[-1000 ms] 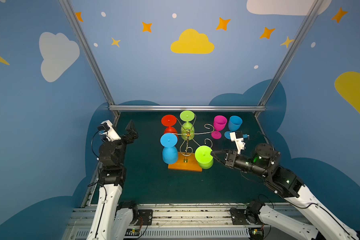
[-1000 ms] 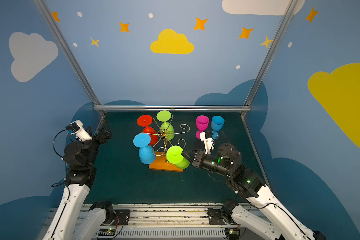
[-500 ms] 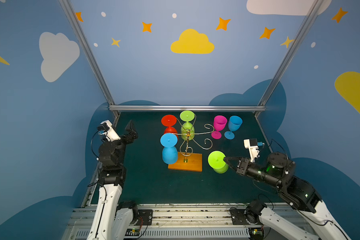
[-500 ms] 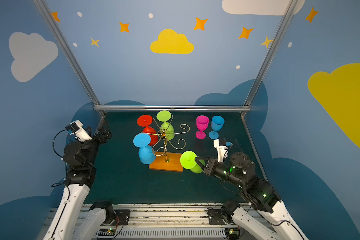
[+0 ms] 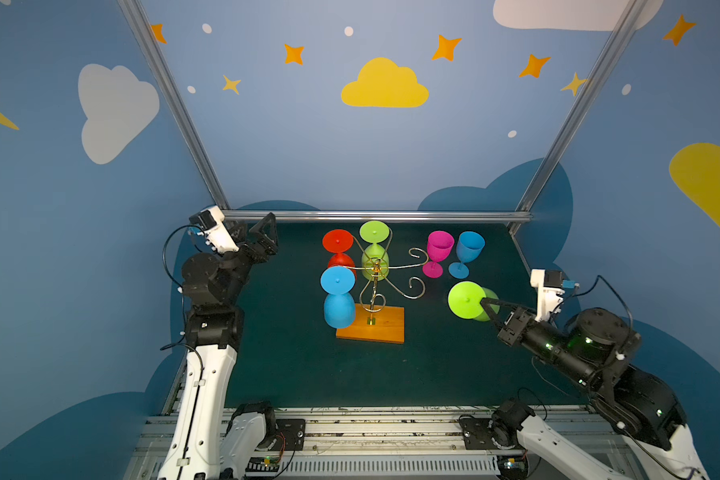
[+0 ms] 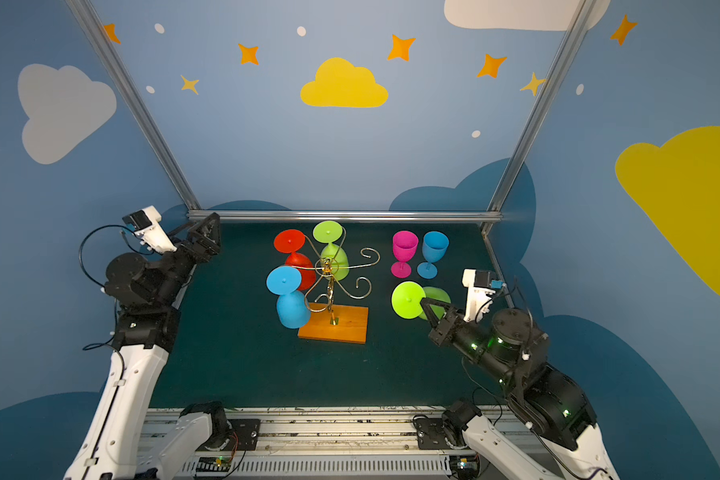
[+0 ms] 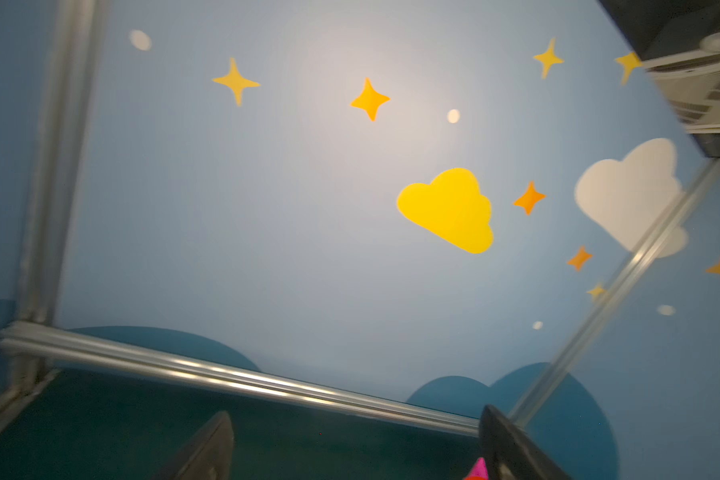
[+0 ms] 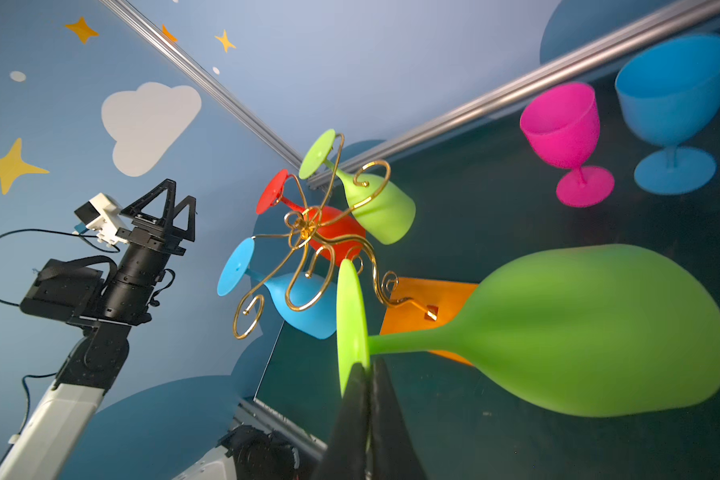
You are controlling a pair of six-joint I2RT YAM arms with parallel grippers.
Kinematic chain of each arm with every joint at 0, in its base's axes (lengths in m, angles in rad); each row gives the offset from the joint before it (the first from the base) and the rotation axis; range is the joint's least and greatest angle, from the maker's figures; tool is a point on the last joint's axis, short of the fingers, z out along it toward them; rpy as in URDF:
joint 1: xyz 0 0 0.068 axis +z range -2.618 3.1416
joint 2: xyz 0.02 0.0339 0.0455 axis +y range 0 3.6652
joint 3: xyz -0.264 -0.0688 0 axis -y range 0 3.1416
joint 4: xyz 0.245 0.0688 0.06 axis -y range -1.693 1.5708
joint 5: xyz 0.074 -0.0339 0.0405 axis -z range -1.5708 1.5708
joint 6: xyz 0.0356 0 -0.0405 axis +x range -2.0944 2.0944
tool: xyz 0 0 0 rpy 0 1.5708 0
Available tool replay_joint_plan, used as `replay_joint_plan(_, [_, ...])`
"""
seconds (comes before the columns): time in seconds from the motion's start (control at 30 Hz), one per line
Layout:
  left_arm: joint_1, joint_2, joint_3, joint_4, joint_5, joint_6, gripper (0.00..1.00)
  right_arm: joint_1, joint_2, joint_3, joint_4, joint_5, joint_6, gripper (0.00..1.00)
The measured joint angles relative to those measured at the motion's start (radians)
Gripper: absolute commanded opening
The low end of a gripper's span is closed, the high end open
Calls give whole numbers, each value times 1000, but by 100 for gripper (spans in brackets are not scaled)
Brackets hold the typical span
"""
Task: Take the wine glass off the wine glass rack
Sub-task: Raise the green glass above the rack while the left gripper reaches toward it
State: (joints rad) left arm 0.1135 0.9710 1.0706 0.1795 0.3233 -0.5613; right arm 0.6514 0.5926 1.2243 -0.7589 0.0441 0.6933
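Note:
The gold wire wine glass rack (image 5: 385, 326) (image 6: 346, 324) (image 8: 427, 291) stands mid-table on its orange-brown wooden base. A lime-green wine glass (image 5: 466, 299) (image 6: 408, 300) (image 8: 578, 332) is off the rack, to its right, tipped on its side. My right gripper (image 5: 485, 307) (image 6: 427, 306) (image 8: 366, 370) is shut on the rim of that glass's foot. At the far left, beside the back rail, my left gripper (image 5: 254, 230) (image 6: 196, 232) (image 7: 358, 449) is raised and open with nothing between its fingers.
Three glasses hang upside down on the rack's left and back arms: red (image 5: 337, 241), green (image 5: 374, 231) and blue (image 5: 337, 280). A pink glass (image 5: 439, 245) and a blue glass (image 5: 469, 245) stand upright at the back right, just behind the held glass.
My right gripper has pulled the lime-green glass off the rack's front-right arm and carried it to the right. The left arm has risen.

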Motion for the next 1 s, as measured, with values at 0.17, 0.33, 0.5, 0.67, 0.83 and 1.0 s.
replay_joint_plan(0.17, [-51,119,186,-37,255,-61,79,-2,66,116,3,16,-84,0])
replay_joint_plan(0.33, [-188,222,335,-88,460,-72,77,-2,171,238,20,-3,-175,0])
replay_joint_plan(0.5, [-322,291,420,-97,588,-68,74,-2,263,354,39,-47,-246,0])
replay_joint_plan(0.67, [-406,355,479,-70,666,-72,74,-2,348,454,74,-122,-286,0])
replay_joint_plan(0.83, [-469,407,501,-31,713,-75,74,-3,418,511,102,-199,-304,0])
replay_joint_plan(1.0, [-515,462,549,0,731,-80,74,-8,471,533,136,-269,-306,0])
